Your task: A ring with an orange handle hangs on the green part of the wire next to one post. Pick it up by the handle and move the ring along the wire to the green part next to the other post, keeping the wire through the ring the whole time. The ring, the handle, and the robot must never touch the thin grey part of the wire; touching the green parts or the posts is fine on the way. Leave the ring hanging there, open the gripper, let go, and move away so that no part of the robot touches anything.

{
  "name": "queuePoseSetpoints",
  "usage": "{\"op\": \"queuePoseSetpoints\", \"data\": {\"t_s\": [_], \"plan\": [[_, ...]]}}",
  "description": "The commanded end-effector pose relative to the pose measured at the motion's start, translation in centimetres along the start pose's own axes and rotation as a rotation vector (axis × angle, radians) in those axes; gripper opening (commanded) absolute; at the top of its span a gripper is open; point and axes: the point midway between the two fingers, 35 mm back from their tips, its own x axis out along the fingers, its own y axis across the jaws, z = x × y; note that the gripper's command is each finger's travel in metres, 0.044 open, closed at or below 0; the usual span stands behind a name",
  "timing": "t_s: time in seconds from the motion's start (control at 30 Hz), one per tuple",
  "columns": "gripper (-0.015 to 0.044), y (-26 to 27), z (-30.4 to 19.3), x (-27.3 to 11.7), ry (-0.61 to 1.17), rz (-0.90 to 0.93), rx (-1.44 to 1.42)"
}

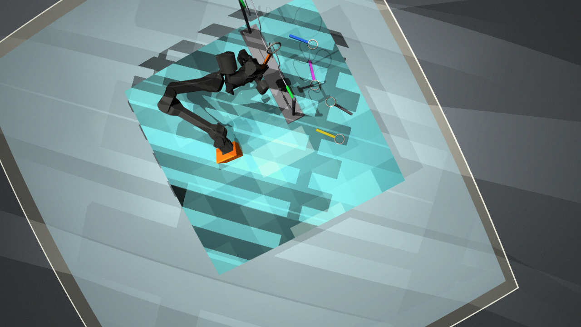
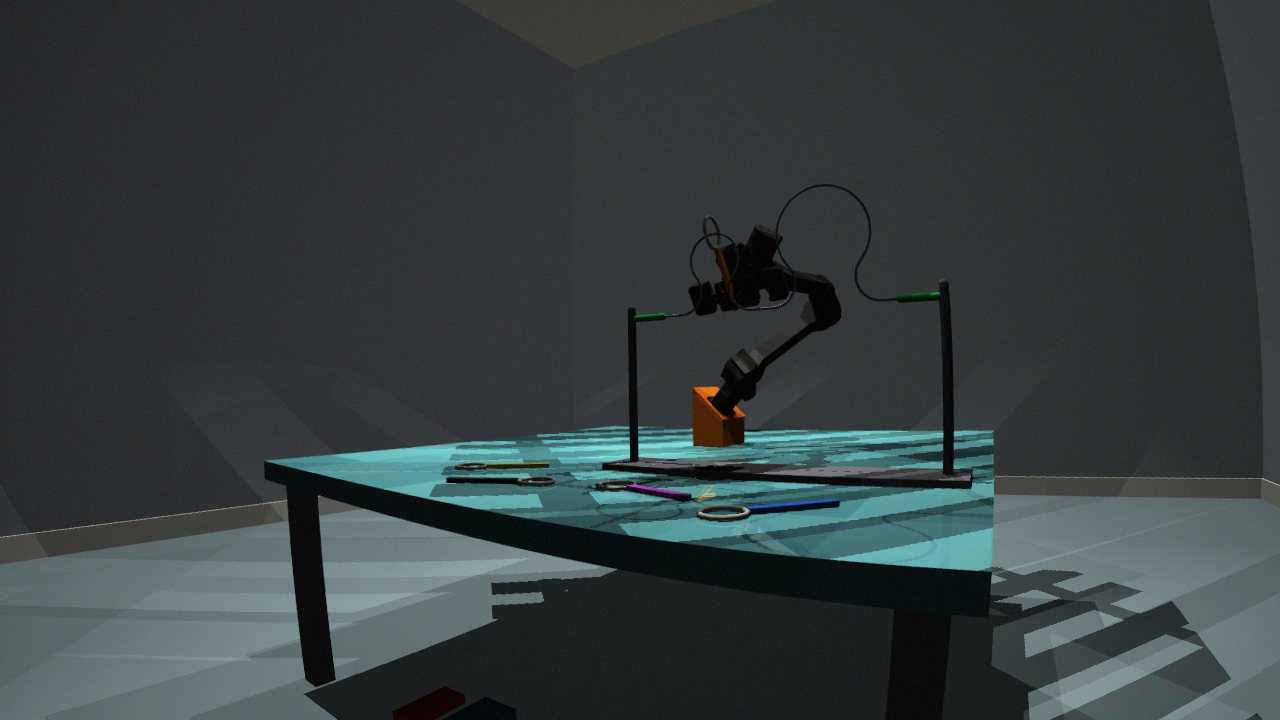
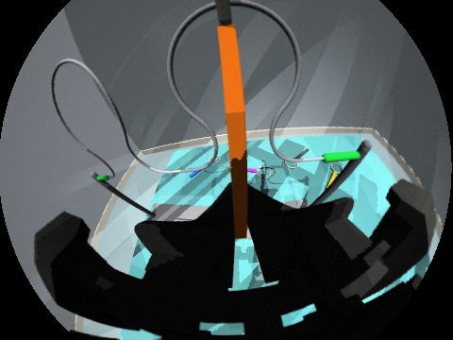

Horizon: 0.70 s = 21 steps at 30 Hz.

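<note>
My gripper [image 1: 263, 68] [image 2: 729, 284] [image 3: 236, 186] is shut on the orange handle [image 1: 267, 60] [image 2: 722, 262] [image 3: 231, 71], raised above the base plate. The ring [image 1: 279, 44] [image 2: 709, 217] is at the handle's upper end, at the top of the wire loop on the exterior view's left; the wire [image 2: 823, 185] [image 3: 298, 47] appears to pass through it. The ring is out of the wrist view, and its clearance from the wire cannot be told. One green part [image 1: 290, 91] [image 2: 649, 316] [image 3: 342, 156] is by the shorter-looking post [image 2: 632, 385]; the other [image 1: 242, 3] [image 2: 919, 296] [image 3: 102, 178] is by the far post [image 1: 245, 18] [image 2: 947, 376].
A second, larger wire loop rises on the exterior view's right. The grey base plate [image 2: 859, 475] joins the posts. Rings with blue [image 1: 298, 38] [image 2: 796, 506], magenta [image 1: 312, 71] [image 2: 657, 491], black [image 1: 343, 108] [image 2: 483, 480] and yellow [image 1: 325, 133] [image 2: 519, 465] handles lie on the table.
</note>
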Motion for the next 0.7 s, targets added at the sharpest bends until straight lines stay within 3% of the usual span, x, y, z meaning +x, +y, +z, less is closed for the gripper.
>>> {"op": "queuePoseSetpoints", "data": {"t_s": [0.0, 0.67], "plan": [[-0.015, 0.4, -0.2, 0.1, -0.004, 0.039, 0.074], [-0.015, 3.3, 0.5, 0.0, -0.054, 0.249, 0.452]]}}
